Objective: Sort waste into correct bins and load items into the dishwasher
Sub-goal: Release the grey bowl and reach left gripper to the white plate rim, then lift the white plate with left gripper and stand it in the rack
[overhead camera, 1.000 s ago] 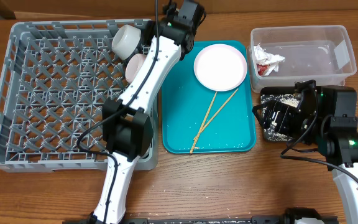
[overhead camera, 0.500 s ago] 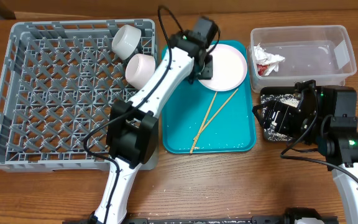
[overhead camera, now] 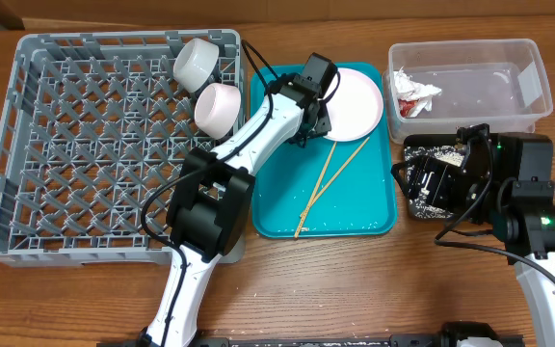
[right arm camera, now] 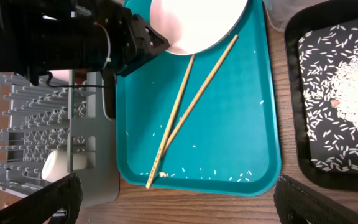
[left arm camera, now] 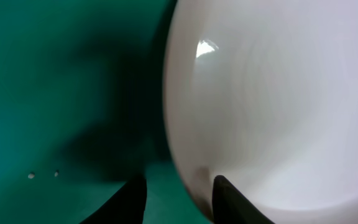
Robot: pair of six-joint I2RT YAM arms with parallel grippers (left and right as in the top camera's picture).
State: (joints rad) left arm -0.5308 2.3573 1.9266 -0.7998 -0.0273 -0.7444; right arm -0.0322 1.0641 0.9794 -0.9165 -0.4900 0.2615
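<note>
The two chopsticks (overhead camera: 330, 191) lie on the teal tray (overhead camera: 364, 207), their long axes running near-left to far-right, far tips just beside the plate (overhead camera: 359, 101). The left arm stretches far-right, its left pincer (left arm camera: 179, 202) open astride the plate's rim. The right pincer (right arm camera: 179, 208) hangs open by the black tray (right arm camera: 303, 124).

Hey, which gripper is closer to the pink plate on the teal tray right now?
Left. The left gripper is at the plate's left rim, a finger on each side of it. The right gripper hangs over the black tray, beyond the teal tray's right edge.
</note>
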